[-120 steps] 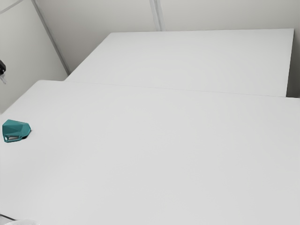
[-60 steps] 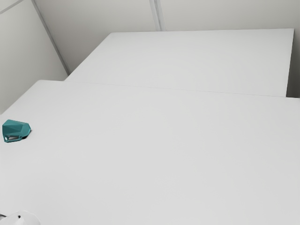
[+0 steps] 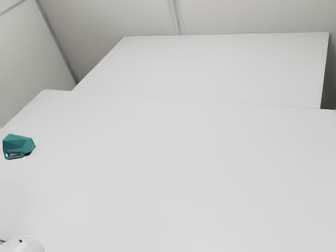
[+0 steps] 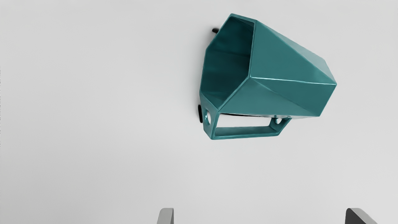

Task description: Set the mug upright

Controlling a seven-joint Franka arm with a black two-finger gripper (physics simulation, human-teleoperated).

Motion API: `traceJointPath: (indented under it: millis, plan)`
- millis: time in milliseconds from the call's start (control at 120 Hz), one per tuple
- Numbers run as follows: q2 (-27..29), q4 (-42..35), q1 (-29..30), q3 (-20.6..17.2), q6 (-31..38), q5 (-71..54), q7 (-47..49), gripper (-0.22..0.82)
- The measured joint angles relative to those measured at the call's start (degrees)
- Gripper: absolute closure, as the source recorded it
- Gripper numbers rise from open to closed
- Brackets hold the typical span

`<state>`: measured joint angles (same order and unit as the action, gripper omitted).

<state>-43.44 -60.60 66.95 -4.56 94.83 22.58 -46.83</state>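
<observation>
A teal faceted mug (image 3: 18, 146) lies on its side near the left edge of the table in the exterior view. In the wrist view the mug (image 4: 279, 62) has its dark hollow mouth facing sideways, and its angular handle (image 4: 245, 132) is on the side toward my fingertips. My gripper (image 4: 259, 216) is open, its two fingers wide apart with nothing between them, and the mug lies a little beyond the tips, apart from them.
The white table (image 3: 184, 168) carries the mug. A second white surface (image 3: 210, 65) adjoins its far edge. At the exterior view's lower left corner is a rounded white part (image 3: 26, 244), seemingly of the arm.
The black gripper piece at the exterior view's left edge has moved out of that view. The rounded white part at the lower left has come further in. The mug has not moved.
</observation>
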Motion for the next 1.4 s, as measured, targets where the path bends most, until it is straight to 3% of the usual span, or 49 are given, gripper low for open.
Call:
traceJointPath:
  millis: [408, 1400]
  plan:
    - [-8.25, 5.58, 0.02, -6.00, 7.03, 7.20, -11.98, 0.00]
    - [-11.34, 1.76, 2.18, -5.98, 0.63, 21.46, -21.04, 0.00]
